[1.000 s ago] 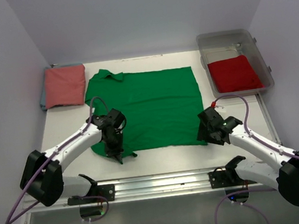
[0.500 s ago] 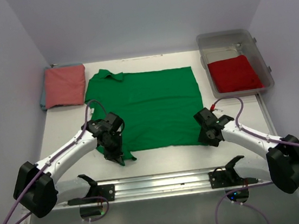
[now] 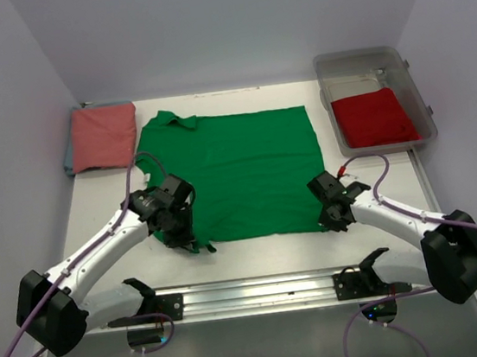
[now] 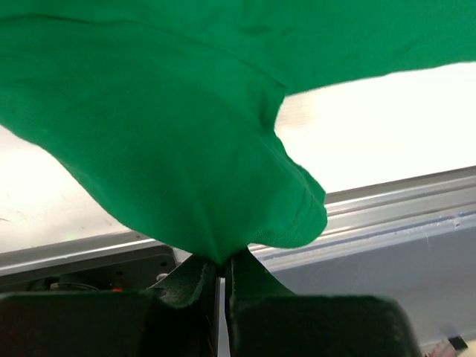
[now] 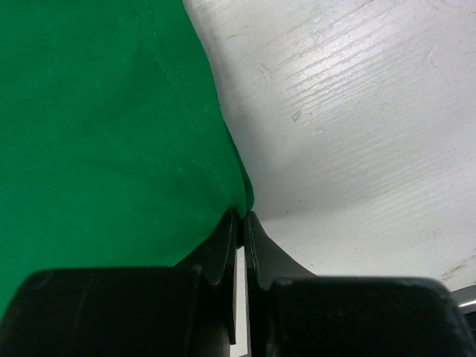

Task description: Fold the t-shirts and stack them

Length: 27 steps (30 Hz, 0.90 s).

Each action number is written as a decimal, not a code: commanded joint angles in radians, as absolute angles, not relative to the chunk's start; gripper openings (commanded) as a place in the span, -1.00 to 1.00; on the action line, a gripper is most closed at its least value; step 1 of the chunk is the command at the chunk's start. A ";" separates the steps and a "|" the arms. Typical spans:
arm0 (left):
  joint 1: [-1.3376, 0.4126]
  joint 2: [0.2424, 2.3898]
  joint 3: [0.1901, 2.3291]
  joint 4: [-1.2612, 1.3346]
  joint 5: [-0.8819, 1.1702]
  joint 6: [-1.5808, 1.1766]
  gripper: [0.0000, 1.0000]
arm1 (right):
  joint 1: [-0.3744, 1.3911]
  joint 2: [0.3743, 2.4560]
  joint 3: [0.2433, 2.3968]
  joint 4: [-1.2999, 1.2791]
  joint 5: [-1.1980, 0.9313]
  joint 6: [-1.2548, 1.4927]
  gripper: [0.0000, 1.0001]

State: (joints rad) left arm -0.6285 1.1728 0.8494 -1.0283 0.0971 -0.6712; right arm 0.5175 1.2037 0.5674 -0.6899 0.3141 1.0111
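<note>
A bright green collared t-shirt (image 3: 246,169) lies spread flat in the middle of the table. My left gripper (image 3: 187,242) is shut on its near left sleeve, and the cloth (image 4: 186,163) hangs lifted off the table above the jaws (image 4: 222,262). My right gripper (image 3: 329,222) is shut on the shirt's near right corner (image 5: 239,195), low against the table. A folded salmon-pink t-shirt (image 3: 104,136) rests at the back left. A red t-shirt (image 3: 374,117) lies inside the bin at the back right.
A clear plastic bin (image 3: 370,62) stands at the back right and holds the red shirt. A metal rail (image 3: 253,294) runs along the table's near edge between the arm bases. White walls close in the left, right and back sides.
The right gripper moved down to the shirt's near right corner and closed on it. The left gripper drew its held sleeve up and slightly back, lifting the cloth.
</note>
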 commanded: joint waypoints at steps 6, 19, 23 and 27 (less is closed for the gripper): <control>-0.627 1.029 0.927 -1.039 -0.057 -0.762 -1.00 | 0.520 1.088 0.681 -0.860 0.455 1.014 -1.00; -0.604 1.100 0.880 -0.872 -0.254 -0.744 -1.00 | 0.517 1.213 0.899 -0.864 0.609 0.919 -1.00; -0.584 1.152 0.917 -0.783 -0.391 -0.709 -1.00 | 0.509 1.305 0.933 -0.805 0.643 0.897 -1.00; -0.566 1.235 0.971 -0.721 -0.466 -0.683 -1.00 | 0.477 1.432 0.994 -0.762 0.656 0.867 -1.00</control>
State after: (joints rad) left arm -0.5831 1.2026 0.9035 -0.8448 -0.3397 -0.7189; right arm 0.4969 1.3785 0.9237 -0.8265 0.5785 0.8932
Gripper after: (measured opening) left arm 0.040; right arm 0.026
